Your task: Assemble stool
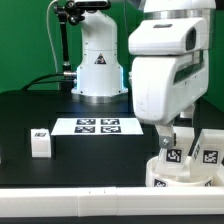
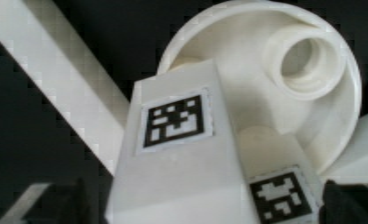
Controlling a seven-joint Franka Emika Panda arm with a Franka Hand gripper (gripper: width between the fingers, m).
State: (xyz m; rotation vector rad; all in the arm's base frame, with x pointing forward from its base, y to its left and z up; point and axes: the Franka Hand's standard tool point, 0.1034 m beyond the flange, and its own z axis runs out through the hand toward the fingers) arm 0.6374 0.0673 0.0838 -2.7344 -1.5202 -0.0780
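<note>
My gripper (image 1: 168, 136) is shut on a white stool leg (image 1: 167, 146) and holds it over the near side of the round white seat (image 1: 186, 172) at the exterior view's lower right. In the wrist view the held leg (image 2: 184, 140) fills the middle between my gripper's (image 2: 199, 208) dark fingers, showing two tags, with the seat (image 2: 279, 70) and one of its round sockets behind it. A second leg (image 1: 208, 150) stands at the seat's right side. A third leg (image 1: 40, 142) lies alone on the black table at the left.
The marker board (image 1: 98, 125) lies flat in the middle of the table, before the robot's base (image 1: 98, 62). A long white bar (image 2: 65, 62) runs beside the seat in the wrist view. In the exterior view this bar (image 1: 80, 190) runs along the bottom.
</note>
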